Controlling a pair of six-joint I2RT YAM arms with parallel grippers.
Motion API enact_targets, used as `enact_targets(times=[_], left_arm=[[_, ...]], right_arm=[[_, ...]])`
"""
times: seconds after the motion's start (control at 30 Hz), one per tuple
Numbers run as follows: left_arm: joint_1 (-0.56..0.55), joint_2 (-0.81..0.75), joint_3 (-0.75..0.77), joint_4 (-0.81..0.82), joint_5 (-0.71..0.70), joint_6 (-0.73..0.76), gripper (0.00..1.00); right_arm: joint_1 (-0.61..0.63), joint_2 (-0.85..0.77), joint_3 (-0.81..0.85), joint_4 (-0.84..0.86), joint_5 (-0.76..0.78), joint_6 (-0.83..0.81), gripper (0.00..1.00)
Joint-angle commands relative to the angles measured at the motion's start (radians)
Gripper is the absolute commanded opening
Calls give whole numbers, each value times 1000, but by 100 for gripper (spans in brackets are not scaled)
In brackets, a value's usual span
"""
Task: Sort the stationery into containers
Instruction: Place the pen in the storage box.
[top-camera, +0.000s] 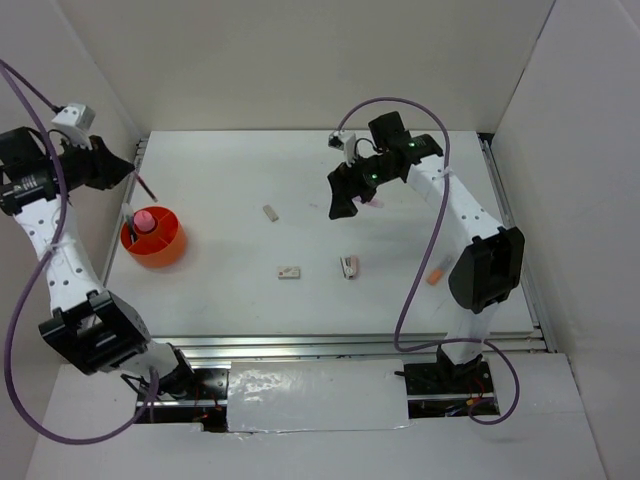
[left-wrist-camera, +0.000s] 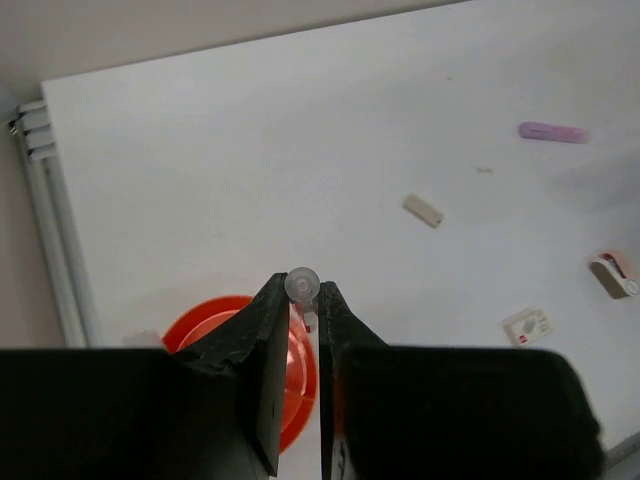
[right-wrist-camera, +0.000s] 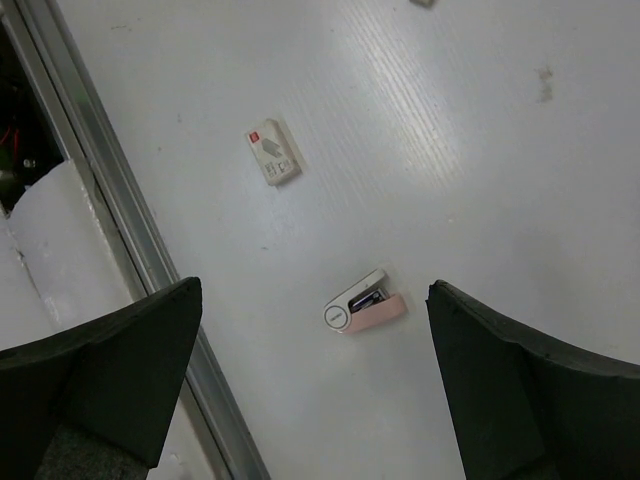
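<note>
Closest in, my left gripper (left-wrist-camera: 303, 300) pinches a thin pen (left-wrist-camera: 302, 284) above the orange tub (left-wrist-camera: 215, 318), which sits at the left edge of the table (top-camera: 400, 150), tight by the wall (top-camera: 60, 60), with a pink cylinder (top-camera: 146, 217) already inside. Left to sort, with open room around them, are a lilac pen (left-wrist-camera: 552, 132), a plain block (top-camera: 270, 212), a labelled eraser (top-camera: 290, 272), a pink stapler (right-wrist-camera: 365, 303) and an orange bit (top-camera: 434, 276); my right gripper (right-wrist-camera: 310, 295) hangs wide open, empty, over the stapler.

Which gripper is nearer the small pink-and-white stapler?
Right. The right gripper hangs open above the stapler, which shows between its fingers. The left gripper is far off to the left, shut on a pen over the orange tub.
</note>
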Motion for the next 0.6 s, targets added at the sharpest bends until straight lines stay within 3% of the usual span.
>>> enact_targets(times=[0.0,0.23,0.57], left_arm=[[92,105,126,-216,21,180,0],[196,209,241,-314,-53,303,2],[198,212,123,-229,-131,313,9]], right_arm=[[-18,-48,-29,-38,-29,1,100],[-61,-55,-64,-52,-11,-25,100],[-81,-68,-103,-38,-17,-28,100]])
